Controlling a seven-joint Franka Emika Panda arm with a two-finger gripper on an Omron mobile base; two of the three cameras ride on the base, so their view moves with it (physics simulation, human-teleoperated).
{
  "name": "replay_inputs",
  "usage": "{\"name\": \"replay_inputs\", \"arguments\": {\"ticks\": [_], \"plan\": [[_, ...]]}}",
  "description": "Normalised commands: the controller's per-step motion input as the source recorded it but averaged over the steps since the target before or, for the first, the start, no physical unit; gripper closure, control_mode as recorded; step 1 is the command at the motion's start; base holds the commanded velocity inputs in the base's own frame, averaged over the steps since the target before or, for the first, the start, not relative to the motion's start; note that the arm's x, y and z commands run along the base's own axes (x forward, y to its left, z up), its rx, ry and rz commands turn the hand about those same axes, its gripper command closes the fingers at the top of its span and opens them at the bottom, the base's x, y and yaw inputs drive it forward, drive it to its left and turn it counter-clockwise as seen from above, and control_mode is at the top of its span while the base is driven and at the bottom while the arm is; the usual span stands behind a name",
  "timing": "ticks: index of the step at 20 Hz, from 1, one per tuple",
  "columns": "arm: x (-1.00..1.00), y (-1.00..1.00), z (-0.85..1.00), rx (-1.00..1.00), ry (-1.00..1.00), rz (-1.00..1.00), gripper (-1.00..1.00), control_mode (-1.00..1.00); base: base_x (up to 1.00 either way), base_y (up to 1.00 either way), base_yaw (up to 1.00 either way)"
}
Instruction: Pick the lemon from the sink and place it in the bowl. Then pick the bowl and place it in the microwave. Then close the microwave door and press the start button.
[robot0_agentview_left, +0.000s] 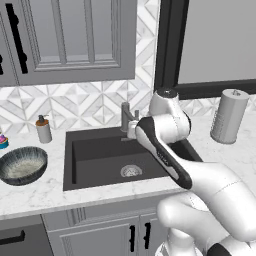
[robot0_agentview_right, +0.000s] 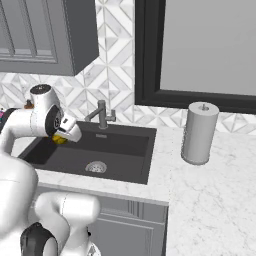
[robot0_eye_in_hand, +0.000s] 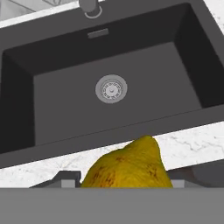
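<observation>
Hand view: the gripper (robot0_eye_in_hand: 124, 181) is clenched on the lemon (robot0_eye_in_hand: 127, 168), held above the sink's (robot0_eye_in_hand: 26, 109) front edge.

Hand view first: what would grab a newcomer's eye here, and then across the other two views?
The yellow lemon looms at the bottom of the hand view, held in the tool above the dark sink with its silver drain. In the left base view the white arm arches across the sink, while the bowl waits on the counter to the sink's left.
</observation>
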Motion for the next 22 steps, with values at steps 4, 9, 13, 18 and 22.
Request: {"name": "replay_inputs", "arguments": {"ticks": [4,9,13,18,22], "plan": [[-0.4,-1.0,0.0,0.0,0.0,0.06,1.0,-1.0,0.0,0.0,0.0],[-0.36,-0.58,-0.05,0.0,-0.01,0.07,1.0,-1.0,0.0,0.0,0.0],[-0.05,-0.01,0.02,0.0,-0.01,0.0,1.0,1.0,-0.42,0.33,0.0],[0.0,0.0,0.0,0.0,0.0,0.0,1.0,1.0,-0.84,1.0,0.01],[0.0,0.0,0.0,0.0,0.0,0.0,1.0,1.0,-0.24,1.0,0.0]]}}
